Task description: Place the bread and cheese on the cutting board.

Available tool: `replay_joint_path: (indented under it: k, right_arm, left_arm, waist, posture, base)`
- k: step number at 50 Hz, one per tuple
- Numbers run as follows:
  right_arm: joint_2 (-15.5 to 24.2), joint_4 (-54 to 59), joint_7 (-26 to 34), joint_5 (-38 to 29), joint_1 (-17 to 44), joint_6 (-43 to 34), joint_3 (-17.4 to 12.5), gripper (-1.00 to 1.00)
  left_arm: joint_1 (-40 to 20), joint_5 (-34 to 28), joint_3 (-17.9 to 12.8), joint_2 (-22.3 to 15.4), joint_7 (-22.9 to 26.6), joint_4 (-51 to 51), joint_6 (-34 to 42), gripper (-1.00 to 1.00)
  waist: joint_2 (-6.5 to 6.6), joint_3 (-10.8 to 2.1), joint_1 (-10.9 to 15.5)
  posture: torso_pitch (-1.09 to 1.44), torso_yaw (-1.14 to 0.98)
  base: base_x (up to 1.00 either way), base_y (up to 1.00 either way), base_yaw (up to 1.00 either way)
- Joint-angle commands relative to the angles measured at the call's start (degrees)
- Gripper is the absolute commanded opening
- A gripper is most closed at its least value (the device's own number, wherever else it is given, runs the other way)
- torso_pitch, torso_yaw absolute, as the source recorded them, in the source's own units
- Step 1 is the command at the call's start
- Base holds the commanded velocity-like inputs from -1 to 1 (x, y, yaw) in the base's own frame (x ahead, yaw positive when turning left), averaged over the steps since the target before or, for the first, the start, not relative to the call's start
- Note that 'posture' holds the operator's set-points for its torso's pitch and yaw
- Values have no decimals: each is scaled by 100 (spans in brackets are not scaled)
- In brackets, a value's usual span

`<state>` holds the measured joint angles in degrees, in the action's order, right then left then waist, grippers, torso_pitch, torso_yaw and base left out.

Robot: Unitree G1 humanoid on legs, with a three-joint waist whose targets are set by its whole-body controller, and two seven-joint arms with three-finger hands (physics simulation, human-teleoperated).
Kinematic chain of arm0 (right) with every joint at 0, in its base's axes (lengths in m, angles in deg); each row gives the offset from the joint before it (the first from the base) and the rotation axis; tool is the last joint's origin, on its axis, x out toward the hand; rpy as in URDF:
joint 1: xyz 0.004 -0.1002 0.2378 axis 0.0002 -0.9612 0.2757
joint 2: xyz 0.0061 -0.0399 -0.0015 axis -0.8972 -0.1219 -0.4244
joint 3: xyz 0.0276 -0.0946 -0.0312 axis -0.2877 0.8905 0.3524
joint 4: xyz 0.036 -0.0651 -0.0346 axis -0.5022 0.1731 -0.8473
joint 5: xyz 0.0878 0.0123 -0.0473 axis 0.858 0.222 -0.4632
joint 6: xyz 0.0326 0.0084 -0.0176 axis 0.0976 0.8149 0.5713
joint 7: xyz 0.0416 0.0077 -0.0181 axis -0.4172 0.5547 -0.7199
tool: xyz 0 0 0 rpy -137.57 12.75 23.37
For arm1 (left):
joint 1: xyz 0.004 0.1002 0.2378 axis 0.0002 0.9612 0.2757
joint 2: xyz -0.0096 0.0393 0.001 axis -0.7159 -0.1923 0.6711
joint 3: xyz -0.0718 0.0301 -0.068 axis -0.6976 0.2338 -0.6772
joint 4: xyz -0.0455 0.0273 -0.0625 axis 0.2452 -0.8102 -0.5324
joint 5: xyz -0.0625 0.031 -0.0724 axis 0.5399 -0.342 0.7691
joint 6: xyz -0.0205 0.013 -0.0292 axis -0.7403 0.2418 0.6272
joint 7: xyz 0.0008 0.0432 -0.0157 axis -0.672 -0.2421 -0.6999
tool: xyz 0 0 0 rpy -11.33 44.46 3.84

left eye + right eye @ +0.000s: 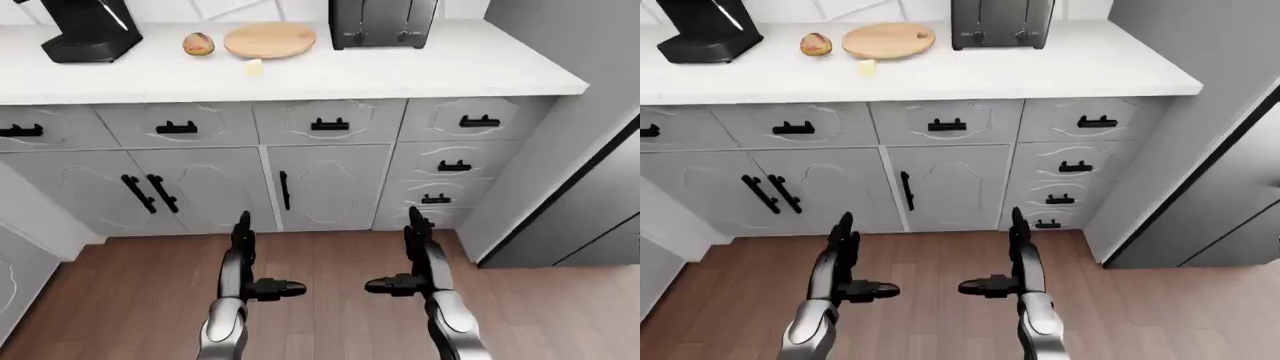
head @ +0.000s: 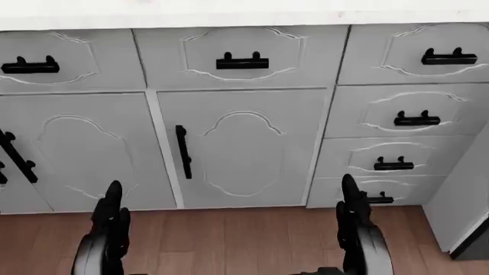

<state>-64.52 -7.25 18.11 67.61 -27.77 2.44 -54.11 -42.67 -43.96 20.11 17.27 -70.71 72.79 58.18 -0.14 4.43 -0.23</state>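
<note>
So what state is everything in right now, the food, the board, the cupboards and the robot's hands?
Cutting board: flat on the counter, nothing on it.
Bread: on the counter, left of the board.
Cheese: on the counter, just below the board.
Cabinet doors: shut.
Drawers: shut.
Left robot hand: open, empty.
Right robot hand: open, empty.

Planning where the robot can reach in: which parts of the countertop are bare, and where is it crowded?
Bare: the wide white counter stretch below and right of the toaster, and the strip along its near edge. Crowded: the upper left, where the coffee machine, bread, cutting board and cheese cluster. Both hands hang empty above the floor.
</note>
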Motion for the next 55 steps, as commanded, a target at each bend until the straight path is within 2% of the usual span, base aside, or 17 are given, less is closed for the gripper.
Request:
replay_joint_path:
  k: [1, 3, 4, 5, 7, 12, 16, 21, 27, 32, 35, 40, 46, 47, 51, 53, 55]
  right_arm:
    - [16, -503, 7, -86, 151, 346, 76, 100]
    - [13, -486, 12, -103, 161, 358, 73, 100]
    - [14, -451, 10, -113, 179, 377, 67, 100]
    - [13, -432, 17, -132, 176, 398, 79, 100]
    - [9, -501, 19, -150, 151, 362, 85, 100]
    - [12, -430, 19, -91, 227, 361, 27, 100]
    - [207, -38, -41, -290, 1010, 129, -101, 100]
    - [747, -37, -185, -302, 2691, -883, -517, 100]
    - [1436, -482, -294, 8, 4539, -2356, -774, 100]
    - [2114, -1054, -363, 342, 5731, -3862, -950, 100]
    - [2421, -1169, -353, 573, 6278, -4581, -1093, 100]
    - [2731, -2947, -323, 698, 6138, -6168, -1059, 100]
    - [2649, -2988, -117, 402, 6359, -6216, -750, 100]
    - [2634, -2994, -67, 356, 6348, -6181, -763, 100]
    - [2503, -2883, 36, 197, 6286, -6025, -771, 100]
    - [2470, -2893, 99, 135, 6279, -6030, -755, 100]
    - [2424, -2866, 123, 97, 6287, -5999, -810, 100]
  left_arm:
    - [-186, 73, -41, -25, 18, 499, -309, 100]
    - [-188, 44, -30, -30, 19, 465, -340, 100]
    - [-184, 58, -36, -25, 14, 501, -333, 100]
    - [-200, 71, -49, -26, 12, 463, -351, 100]
    - [-167, 27, -22, -21, -8, 501, -370, 100]
    - [-224, 77, -66, -24, -25, 483, -336, 100]
    - [-800, 464, -249, -62, -219, 380, 265, 100]
    - [-3107, 1233, -680, -405, -1293, -147, 1326, 100]
    - [-5607, 2118, -1138, -1502, -2218, -628, 2426, 100]
    - [-6655, 3199, -1326, -2323, -2780, -114, 4220, 100]
    - [-6622, 3748, -1376, -2609, -2847, 480, 4940, 100]
    - [-6612, 4699, -1695, -2928, -3504, 1794, 5786, 100]
    - [-6570, 4908, -1499, -3250, -3648, 1827, 5478, 100]
    - [-6568, 4935, -1507, -3272, -3669, 1835, 5467, 100]
    - [-6511, 4920, -1429, -3200, -3673, 1844, 5342, 100]
    - [-6529, 5008, -1462, -3203, -3738, 1922, 5373, 100]
    - [-6532, 5066, -1444, -3193, -3789, 1945, 5359, 100]
  waist:
    - [-45, -5, -12]
    - [-6, -352, 45]
    - [-5, -296, 46]
    - [-33, -95, 37]
    - [-40, -400, 40]
    - [-27, -442, 50]
    - [-20, -481, 42]
    - [-24, -559, 49]
    - [-30, -568, 27]
    - [-9, -457, 18]
    - [32, -384, 16]
    - [31, -295, 32]
    - [59, -185, -4]
    - [99, -296, 0]
    - [-56, -231, 11]
    - [-136, -289, 7]
    - [-118, -290, -18]
  posture:
    - [0, 0]
    - [0, 0]
    - [0, 0]
    - [0, 0]
    - [0, 0]
    - [0, 0]
    - [0, 0]
    - [0, 0]
    - [0, 0]
    - [0, 0]
    - [0, 0]
    - [0, 0]
    - [0, 0]
    - [0, 0]
    - [0, 0]
    - [0, 0]
    - [0, 0]
  base:
    - [0, 0, 0]
    - [0, 0, 0]
    - [0, 0, 0]
    - [0, 0, 0]
    - [0, 0, 0]
    - [0, 0, 0]
    - [0, 0, 0]
    - [0, 0, 0]
    - [0, 0, 0]
    - [0, 0, 0]
    - [0, 0, 0]
    - [0, 0, 0]
    - [0, 0, 0]
    - [0, 10, 0]
    - [6, 34, 0]
    - [13, 55, 0]
    - [13, 56, 0]
